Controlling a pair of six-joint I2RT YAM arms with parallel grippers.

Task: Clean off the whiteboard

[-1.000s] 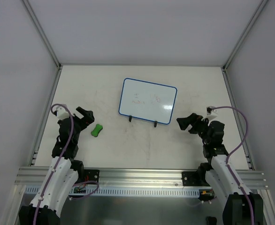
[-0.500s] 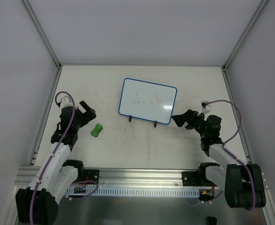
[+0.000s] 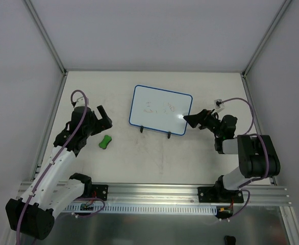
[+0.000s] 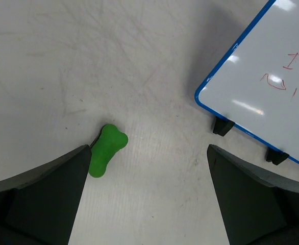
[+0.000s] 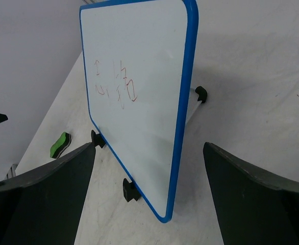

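Red marker strokes (image 5: 114,81) sit on the whiteboard (image 3: 160,109), in two loose rows near its middle. The upper row has an upright stroke like an "I" and an angular squiggle. The lower row has a zigzag, a hook and a small box. None of it reads as a clear word or number.

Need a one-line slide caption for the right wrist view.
Open right gripper faces the blue edge of the standing whiteboard; red scribbles on it, green eraser beyond.
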